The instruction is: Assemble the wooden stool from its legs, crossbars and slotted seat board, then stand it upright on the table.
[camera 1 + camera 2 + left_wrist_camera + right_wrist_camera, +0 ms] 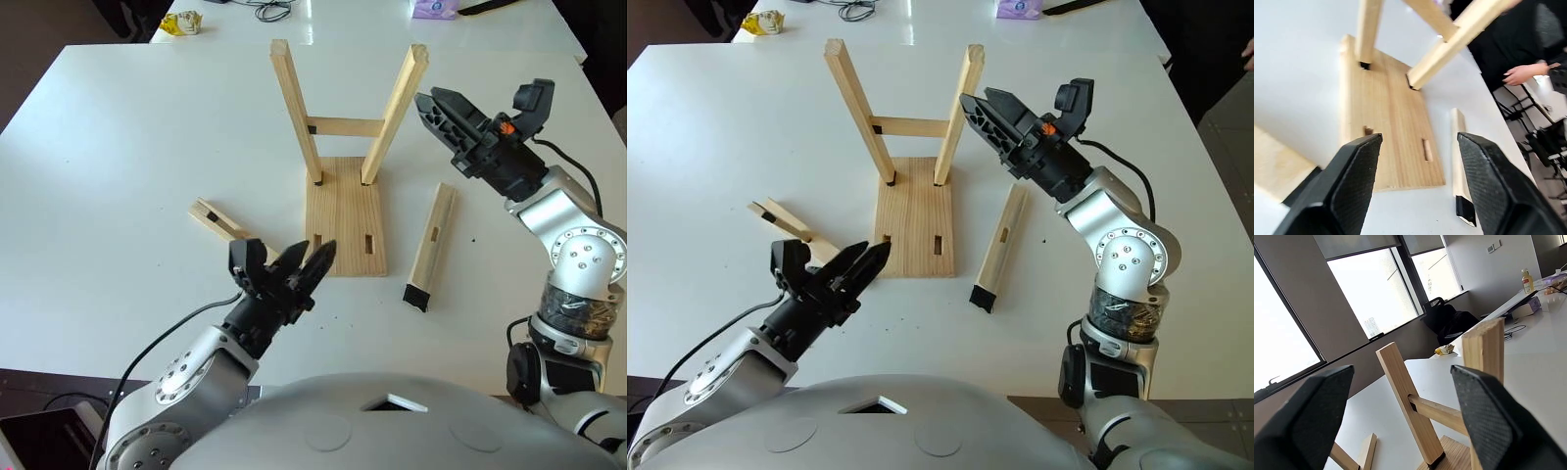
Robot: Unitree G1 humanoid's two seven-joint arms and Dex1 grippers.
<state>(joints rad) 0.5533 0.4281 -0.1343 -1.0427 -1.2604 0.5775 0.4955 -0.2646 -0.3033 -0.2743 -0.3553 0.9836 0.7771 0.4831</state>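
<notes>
Found the seat board (pixel 345 220) lying flat at the middle of the counter (pixel 127 147). Noted two legs (pixel 296 113), joined by a crossbar (pixel 345 126), standing in the board's 12 o'clock end. Found the two slots (pixel 368 244) at its 6 o'clock end empty. Logged a loose leg (pixel 432 245) lying flat at 3 o'clock of the board, just beside it, and another wooden piece (pixel 217 219) at 9 o'clock, partly hidden by the left arm. Found the left tool (pixel 286 259) with jaws spread and holding nothing, hovering at the board's 7 o'clock corner. Found the right tool (pixel 429 98) likewise spread and bare, just beside the top of the 1 o'clock leg. Judged the step in hand to be fetching an unfitted leg. Recommend gripping it mid-length, raising it plumb with the dark end down, squaring that end over an empty slot, and pressing straight down while bracing the standing frame against tipping.
</notes>
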